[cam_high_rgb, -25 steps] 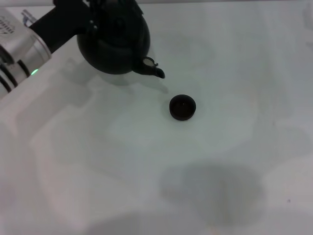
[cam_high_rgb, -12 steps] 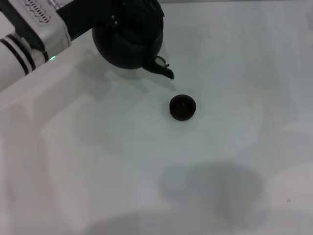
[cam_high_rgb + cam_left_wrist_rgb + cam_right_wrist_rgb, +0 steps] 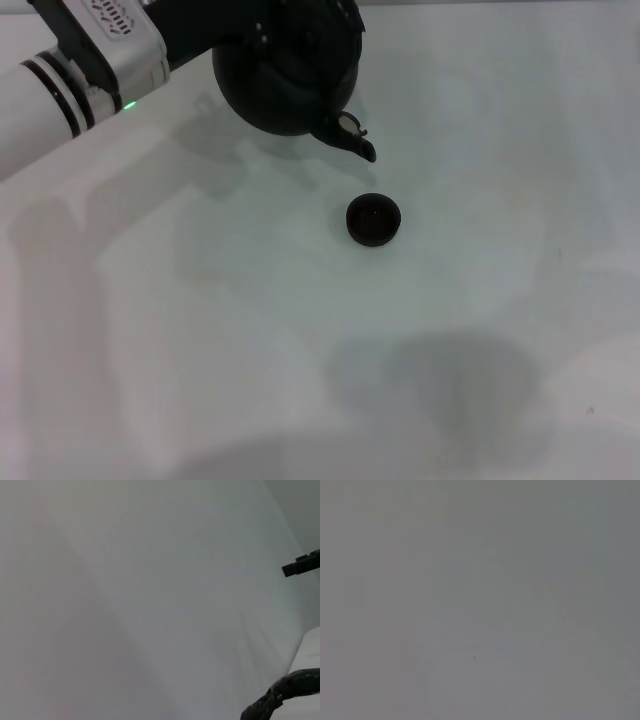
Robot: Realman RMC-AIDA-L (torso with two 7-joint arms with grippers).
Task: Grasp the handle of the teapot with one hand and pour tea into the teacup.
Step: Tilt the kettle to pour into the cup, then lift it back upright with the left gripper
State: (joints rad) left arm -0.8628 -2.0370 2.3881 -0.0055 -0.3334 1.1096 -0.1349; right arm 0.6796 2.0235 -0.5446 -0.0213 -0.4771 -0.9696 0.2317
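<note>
The matte black teapot (image 3: 283, 85) hangs at the far middle of the white table (image 3: 320, 350), tilted, its short spout (image 3: 357, 146) pointing down toward the teacup. The tiny dark teacup (image 3: 373, 220) stands on the table just in front of and below the spout tip, apart from it. My left gripper (image 3: 262, 18) comes in from the far left and is shut on the handle above the pot; in the head view the handle is hidden by the gripper and the frame's edge. The left wrist view shows a piece of the rough black handle (image 3: 282, 696). The right gripper is out of view.
My left arm's white and silver forearm (image 3: 70, 80) crosses the far left corner. The white table surface lies around the cup on all sides. The right wrist view shows only plain grey surface.
My left arm has carried the teapot to the right. The spout has come closer to the teacup and tipped further down. The teacup has not moved.
</note>
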